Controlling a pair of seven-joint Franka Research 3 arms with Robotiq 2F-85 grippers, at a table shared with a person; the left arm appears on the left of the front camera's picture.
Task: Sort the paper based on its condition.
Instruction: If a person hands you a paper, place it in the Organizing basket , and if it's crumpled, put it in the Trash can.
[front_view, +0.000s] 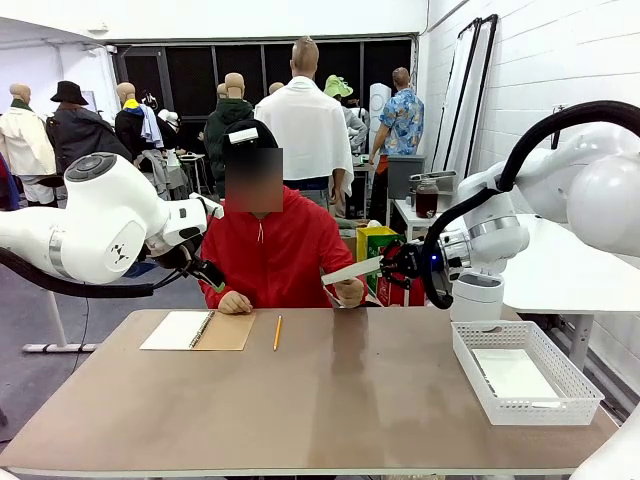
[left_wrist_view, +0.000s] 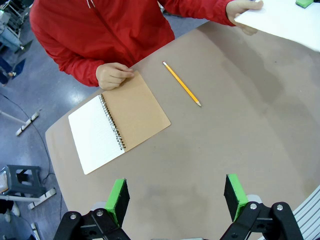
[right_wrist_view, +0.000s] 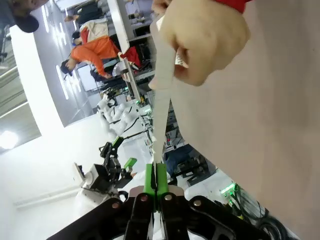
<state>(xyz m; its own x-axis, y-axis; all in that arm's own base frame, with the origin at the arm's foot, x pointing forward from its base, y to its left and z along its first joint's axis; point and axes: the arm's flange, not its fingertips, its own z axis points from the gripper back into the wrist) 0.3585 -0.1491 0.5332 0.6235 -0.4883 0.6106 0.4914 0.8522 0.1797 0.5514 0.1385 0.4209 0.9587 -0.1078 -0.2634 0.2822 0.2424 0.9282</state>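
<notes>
A person in a red hoodie at the far side holds out a white sheet of paper (front_view: 352, 270) in one hand (front_view: 348, 291). My right gripper (front_view: 387, 266) is shut on the sheet's other edge. In the right wrist view the paper (right_wrist_view: 161, 107) runs edge-on from the person's hand (right_wrist_view: 205, 37) down into my right gripper (right_wrist_view: 156, 181), pinched between the green pads. Another white sheet (front_view: 512, 374) lies flat in the white basket (front_view: 520, 410). My left gripper (left_wrist_view: 176, 197) hangs open above the bare table, holding nothing; the held paper (left_wrist_view: 285, 17) shows at its upper right.
A spiral notebook (left_wrist_view: 120, 120) with a brown cover lies open at the table's far left, the person's other hand (left_wrist_view: 112, 76) resting at its edge. A yellow pencil (left_wrist_view: 182, 84) lies beside it. The basket stands at the near right.
</notes>
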